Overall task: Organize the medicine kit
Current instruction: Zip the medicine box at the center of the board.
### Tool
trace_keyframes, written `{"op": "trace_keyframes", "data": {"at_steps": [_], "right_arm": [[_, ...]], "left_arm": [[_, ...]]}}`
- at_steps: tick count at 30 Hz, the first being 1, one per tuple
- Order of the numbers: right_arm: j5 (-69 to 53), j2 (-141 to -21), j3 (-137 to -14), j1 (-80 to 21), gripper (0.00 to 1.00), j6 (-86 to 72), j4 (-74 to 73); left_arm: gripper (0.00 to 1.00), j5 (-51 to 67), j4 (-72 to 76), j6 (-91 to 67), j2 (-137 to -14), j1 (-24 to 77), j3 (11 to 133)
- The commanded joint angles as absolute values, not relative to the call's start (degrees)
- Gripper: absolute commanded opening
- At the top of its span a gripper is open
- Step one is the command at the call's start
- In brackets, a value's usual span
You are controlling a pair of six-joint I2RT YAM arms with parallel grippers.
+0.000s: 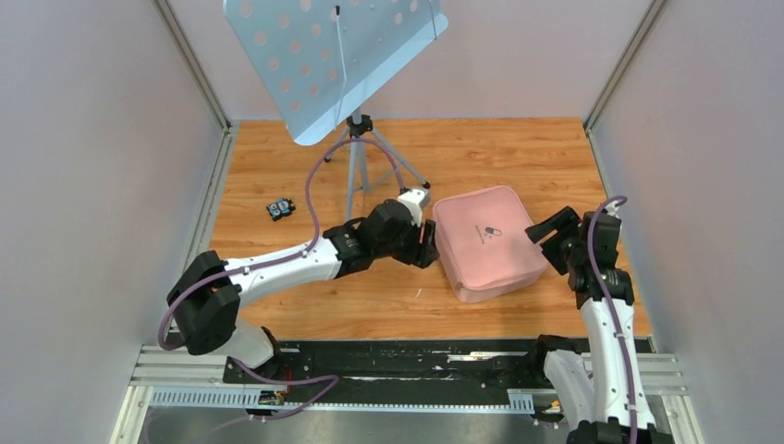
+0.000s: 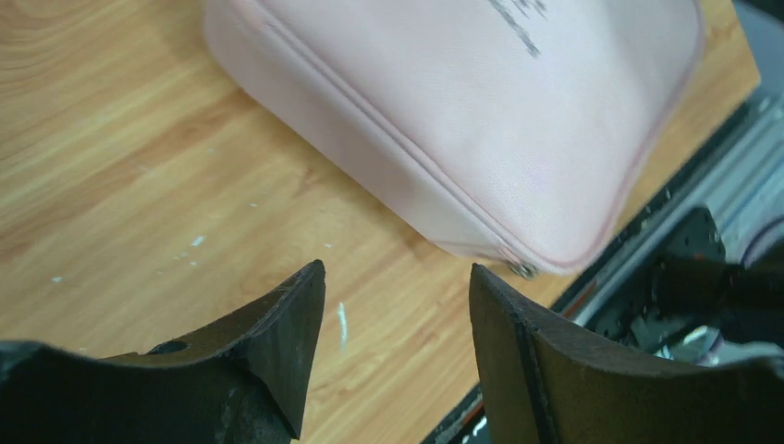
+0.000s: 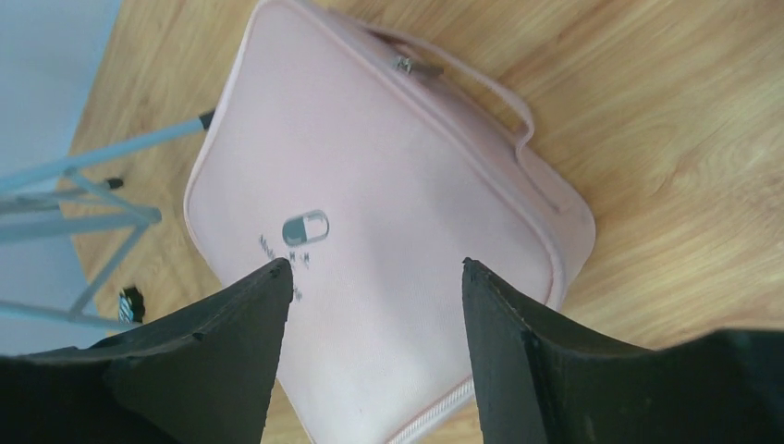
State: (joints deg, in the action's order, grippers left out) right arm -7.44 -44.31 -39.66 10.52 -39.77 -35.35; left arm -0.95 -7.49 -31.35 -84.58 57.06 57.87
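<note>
The pink medicine kit (image 1: 488,242) lies closed but unzipped on the wooden table, its dark pill logo (image 3: 304,227) facing up. My left gripper (image 1: 427,248) is open and empty beside the kit's left edge; in the left wrist view the kit (image 2: 481,102) lies just past my fingertips (image 2: 305,287) and a metal zip pull (image 2: 524,270) shows at its near corner. My right gripper (image 1: 545,242) is open and empty at the kit's right edge, above the lid (image 3: 370,250).
A music stand with a pale blue perforated plate (image 1: 328,55) and tripod legs (image 1: 356,166) stands at the back. A small black-and-blue object (image 1: 280,208) lies at the left of the table. Grey walls close both sides.
</note>
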Motion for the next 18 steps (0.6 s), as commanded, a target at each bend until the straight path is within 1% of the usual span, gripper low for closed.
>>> {"op": "trace_keyframes", "data": {"at_steps": [1, 2, 3, 5, 7, 10, 15, 18], "right_arm": [[-1.5, -38.6, -38.1, 6.0, 0.65, -43.0, -43.1], [-0.8, -37.0, -37.4, 4.9, 0.63, -45.2, -43.9], [-0.2, -35.5, -37.5, 3.3, 0.62, -46.8, -44.1], [-0.1, -33.8, -37.6, 2.0, 0.57, -49.8, -44.8], [-0.1, -33.8, -37.4, 1.9, 0.55, -51.5, -45.3], [-1.1, -35.3, -36.2, 1.9, 0.53, -53.8, -46.3], [-0.2, -35.2, -33.0, 1.8, 0.47, -59.3, -49.4], [2.8, -34.3, -32.4, 1.8, 0.46, -61.0, -51.3]], "left_arm": [[0.73, 4.3, -4.9, -39.4, -87.3, 53.0, 60.6], [0.77, 4.3, -4.3, -40.1, -88.3, 52.7, 60.8], [0.85, 3.9, -3.6, -41.3, -88.9, 52.6, 61.5], [0.94, 4.1, -1.5, -42.9, -90.8, 52.5, 62.1], [0.96, 4.9, -0.4, -44.7, -93.6, 52.4, 63.2], [0.94, 5.3, 2.1, -47.6, -96.0, 52.4, 64.0], [0.86, 3.9, 4.4, -50.7, -98.9, 52.2, 64.8], [0.8, 2.2, 3.9, -50.9, -100.4, 52.1, 66.5]]}}
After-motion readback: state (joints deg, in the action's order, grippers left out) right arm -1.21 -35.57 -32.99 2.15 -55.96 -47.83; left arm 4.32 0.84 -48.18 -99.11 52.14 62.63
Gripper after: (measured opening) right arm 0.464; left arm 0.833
